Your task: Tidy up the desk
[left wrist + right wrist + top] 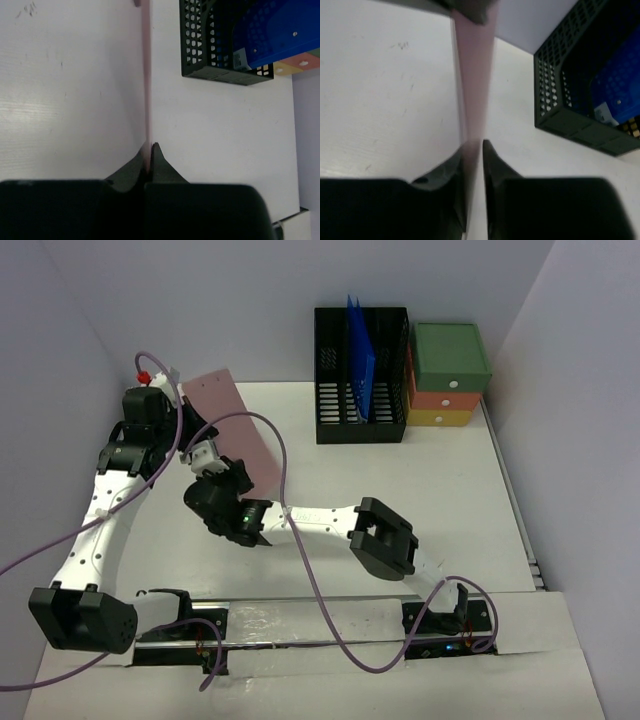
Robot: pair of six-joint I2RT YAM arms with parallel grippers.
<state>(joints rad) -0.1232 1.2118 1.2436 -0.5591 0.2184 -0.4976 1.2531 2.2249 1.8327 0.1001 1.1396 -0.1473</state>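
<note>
While left claw (150, 148) clamps pink folder (232, 430) edge, right claw (473, 149) grips it; rack (335, 390) well apart.

Left arm (100, 510): raised from its base at the near left edge, with the forearm sloped up and away and the wrist bent at the top.

Left pincer (150, 150): jaws seen pressed together on the edge of a thin pink flat sheet (235, 430), with no gap visible.

Right arm (320, 518): folded at the elbow near its base, with the white forearm laid out leftward over the middle of the table and the wrist turned upward.

Right pincer (474, 150): jaws set narrowly on either side of the sheet's lower edge. The sheet is seen against the left finger. Whether both pads press on it cannot be told.
</note>
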